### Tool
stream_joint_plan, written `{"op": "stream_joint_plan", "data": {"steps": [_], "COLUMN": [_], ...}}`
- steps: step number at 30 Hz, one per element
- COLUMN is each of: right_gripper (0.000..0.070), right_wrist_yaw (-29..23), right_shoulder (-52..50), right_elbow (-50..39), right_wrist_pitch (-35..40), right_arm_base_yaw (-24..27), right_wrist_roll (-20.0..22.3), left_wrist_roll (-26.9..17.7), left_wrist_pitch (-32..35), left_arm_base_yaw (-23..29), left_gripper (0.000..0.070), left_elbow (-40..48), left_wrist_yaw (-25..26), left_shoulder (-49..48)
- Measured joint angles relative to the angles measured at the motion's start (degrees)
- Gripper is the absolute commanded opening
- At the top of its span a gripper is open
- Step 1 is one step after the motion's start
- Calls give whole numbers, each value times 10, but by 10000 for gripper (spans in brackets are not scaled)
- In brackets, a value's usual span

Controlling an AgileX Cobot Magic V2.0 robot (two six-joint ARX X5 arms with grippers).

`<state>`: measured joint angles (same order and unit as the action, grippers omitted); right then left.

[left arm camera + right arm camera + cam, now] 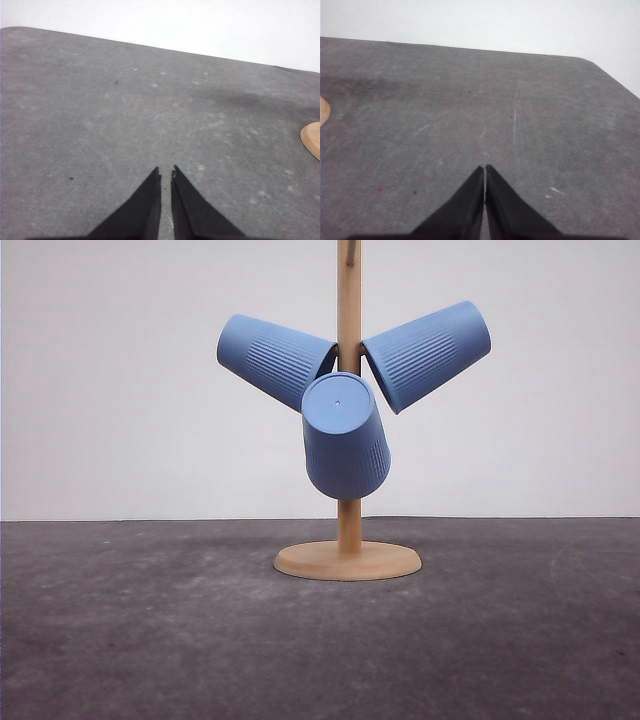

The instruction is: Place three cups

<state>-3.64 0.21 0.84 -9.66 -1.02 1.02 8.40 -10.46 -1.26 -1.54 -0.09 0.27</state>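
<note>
The left hand (166,172) was seen in the left wrist view with its two dark fingers brought nearly together, only a thin slit left between the tips, and nothing was held between them. It was positioned above the bare grey counter (100,110), and a small arc of the wooden base (312,140) was caught at the edge of that view.

The right hand (485,168) was seen in the right wrist view with its fingers drawn together in the same way, tips almost touching, and nothing was gripped. Scratched grey counter surface lay beneath it, and a sliver of the wooden base (323,111) was visible at the edge of the view.

In the front view, a wooden stand was set near the middle of the counter (120,630), formed of a round flat base (347,561) and an upright pole (348,300). All three cups were hung on the stand, clustered around the pole well above the base. The left cup (272,358) was tilted with its bottom up and to the left. The right cup (428,352) was tilted with its bottom up and to the right. The front cup (345,440) was hung in front of the pole, its flat round bottom turned toward the camera.
</note>
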Motion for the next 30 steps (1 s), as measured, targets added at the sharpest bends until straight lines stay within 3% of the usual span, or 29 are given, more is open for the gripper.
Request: {"op": "stream_joint_plan", "data": {"steps": [30], "right_gripper": [1], "right_wrist_yaw": [6], "right_shoulder": [0], "right_elbow": [0], "right_wrist_pitch": [3], "right_arm_base_yaw": [24], "right_wrist_roll": [-9], "left_wrist_roll": [0], "left_wrist_pitch": [0], "left_arm_base_yaw": [13], "left_gripper": [15], "left_elbow": [0], "left_wrist_yaw": [0], "left_shoulder": [0]}}
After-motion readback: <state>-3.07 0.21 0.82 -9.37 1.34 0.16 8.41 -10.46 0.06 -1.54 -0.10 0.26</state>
